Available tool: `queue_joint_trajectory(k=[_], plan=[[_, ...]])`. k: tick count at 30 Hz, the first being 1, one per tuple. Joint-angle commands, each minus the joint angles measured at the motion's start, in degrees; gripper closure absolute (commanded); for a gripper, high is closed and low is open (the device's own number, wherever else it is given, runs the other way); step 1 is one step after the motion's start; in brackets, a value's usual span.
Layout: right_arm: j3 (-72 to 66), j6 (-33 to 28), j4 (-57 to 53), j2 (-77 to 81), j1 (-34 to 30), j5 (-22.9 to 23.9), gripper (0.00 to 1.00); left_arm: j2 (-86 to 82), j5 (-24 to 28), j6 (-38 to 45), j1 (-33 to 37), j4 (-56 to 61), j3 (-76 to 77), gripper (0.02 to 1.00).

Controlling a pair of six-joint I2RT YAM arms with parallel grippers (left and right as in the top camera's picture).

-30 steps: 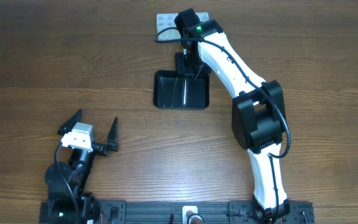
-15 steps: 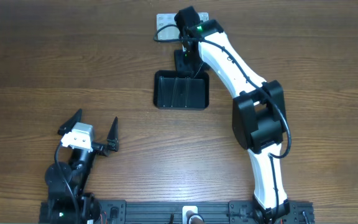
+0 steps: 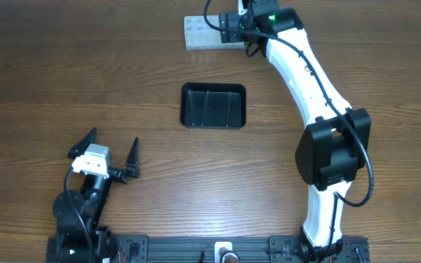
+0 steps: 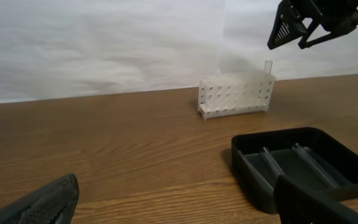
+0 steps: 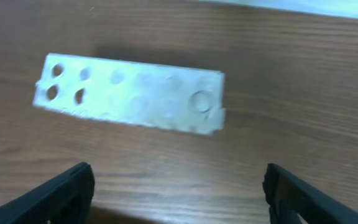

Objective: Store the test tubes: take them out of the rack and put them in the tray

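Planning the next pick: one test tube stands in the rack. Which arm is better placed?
Right: the right hand hovers open at the rack with the test tube; the left hand sits far off.

bright, even overhead light, soft faint shadows

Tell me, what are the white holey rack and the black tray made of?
White rectangular rack with holes: probably frosted plastic, its walls look milky and slightly see-through. Black rectangular tray: likely moulded plastic, matte with a faint sheen on its rounded rim.
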Motion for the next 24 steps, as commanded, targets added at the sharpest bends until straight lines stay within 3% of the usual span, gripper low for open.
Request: queue_joint_trajectory(k=[1, 11, 16, 24], plan=[[0.2, -0.8, 3.1, 1.2, -1.0, 1.7, 0.084, -0.5, 0.5, 0.8, -0.2, 0.0, -0.4, 0.018], [0.2, -1.6, 11.1, 5.9, -1.0, 2.0, 0.056, -0.5, 0.5, 0.8, -0.2, 0.0, -0.4, 0.018], [0.2, -1.6, 11.8, 8.2, -1.0, 5.8, 0.058, -0.5, 0.5, 0.8, -0.2, 0.0, -0.4, 0.02], [0.2, -2.7, 12.8, 10.3, -1.0, 7.8, 0.156, -0.5, 0.5, 0.8, -0.2, 0.0, -0.4, 0.018]])
